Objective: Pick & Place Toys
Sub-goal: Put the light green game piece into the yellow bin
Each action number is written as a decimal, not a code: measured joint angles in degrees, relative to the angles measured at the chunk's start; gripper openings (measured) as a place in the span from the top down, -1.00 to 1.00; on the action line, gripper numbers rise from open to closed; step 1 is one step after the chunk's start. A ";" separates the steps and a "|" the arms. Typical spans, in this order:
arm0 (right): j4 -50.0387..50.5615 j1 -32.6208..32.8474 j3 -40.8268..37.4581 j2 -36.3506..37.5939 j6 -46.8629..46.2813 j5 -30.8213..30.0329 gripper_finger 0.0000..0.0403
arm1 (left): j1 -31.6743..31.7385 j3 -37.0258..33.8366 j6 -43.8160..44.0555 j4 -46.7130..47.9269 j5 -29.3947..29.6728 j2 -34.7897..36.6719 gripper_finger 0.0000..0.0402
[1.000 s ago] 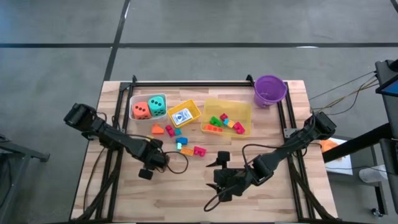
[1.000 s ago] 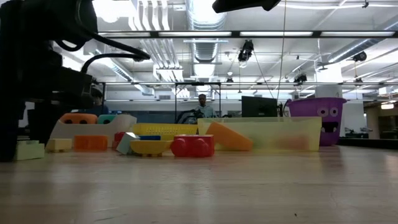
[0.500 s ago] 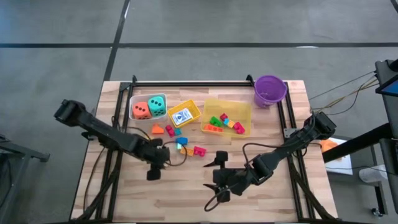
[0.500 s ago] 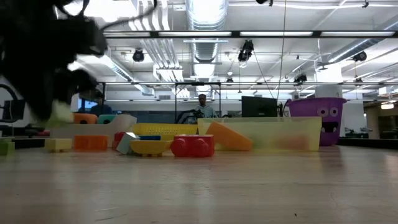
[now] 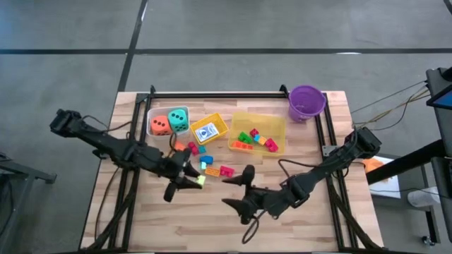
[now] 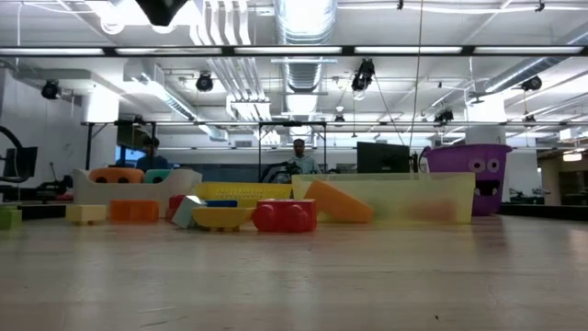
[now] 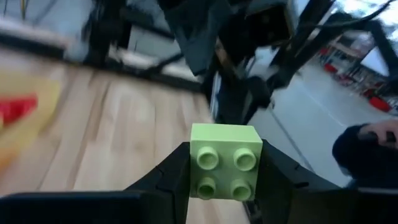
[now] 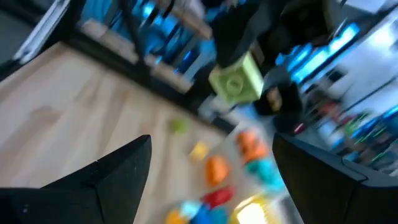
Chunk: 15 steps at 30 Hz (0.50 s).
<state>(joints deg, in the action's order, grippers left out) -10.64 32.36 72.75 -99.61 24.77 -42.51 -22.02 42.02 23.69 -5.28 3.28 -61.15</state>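
My left gripper (image 5: 191,178) hangs above the table's middle, shut on a light green brick (image 7: 225,162); the right wrist view also shows that brick (image 8: 236,81). My right gripper (image 5: 240,189) stands open to its right, over bare wood, with nothing between its fingers (image 8: 118,174). Loose bricks (image 5: 212,168) lie on the table between the grippers and the bins; the low view shows a red brick (image 6: 285,214) and an orange brick (image 6: 133,211). Two dice (image 5: 168,121) sit in a clear bin, a card box (image 5: 207,131) in a small yellow bin. My left gripper pinches the green brick by two opposite side faces (image 7: 196,155), one finger on each. The fingers reach nearly level, toward the table's right. The brick is lifted clear of the table, its studded face turned back toward the wrist.
A yellow bin (image 5: 277,121) with several bricks stands at the far middle, a purple bucket (image 5: 306,102) at the far right. A black frame (image 5: 212,94) runs along the far edge. Bare wood lies along the near edge.
My left gripper has risen from the table with the green brick and tipped from pointing down to nearly level; the brick is now lifted clear. My right gripper has rolled its wrist and tipped up a little, staying open.
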 joint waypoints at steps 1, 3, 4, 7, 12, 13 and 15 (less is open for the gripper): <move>-2.74 0.01 0.00 0.00 3.33 -0.67 -0.65 | 0.09 0.01 -1.12 -1.60 0.19 -0.02 0.38; -7.59 0.13 0.00 0.00 9.77 -2.58 -0.65 | 0.46 0.05 -2.58 -3.32 0.45 -0.20 0.38; -9.44 0.13 0.00 0.00 12.38 -2.90 -0.65 | 0.63 -0.03 -2.89 -4.45 0.68 -0.24 0.38; -14.42 -0.12 0.04 -0.43 17.85 -2.96 -0.65 | 1.67 0.04 -3.17 -6.26 1.26 -0.54 0.38; -20.00 -1.19 0.31 -3.42 26.59 -2.89 -0.65 | 3.54 -0.04 -4.85 -9.58 1.31 -0.58 0.38; -19.97 -1.44 0.87 -4.19 27.62 -2.90 -0.65 | 3.72 -0.04 -5.37 -10.07 1.30 -0.59 0.38; -20.03 -1.80 2.41 -5.56 28.59 -3.63 -0.65 | 3.80 -0.04 -5.98 -10.81 1.30 -1.00 0.38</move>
<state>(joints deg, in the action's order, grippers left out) -30.67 30.56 75.16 -105.17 53.36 -46.14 -18.22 41.98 17.71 -16.09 4.58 -62.15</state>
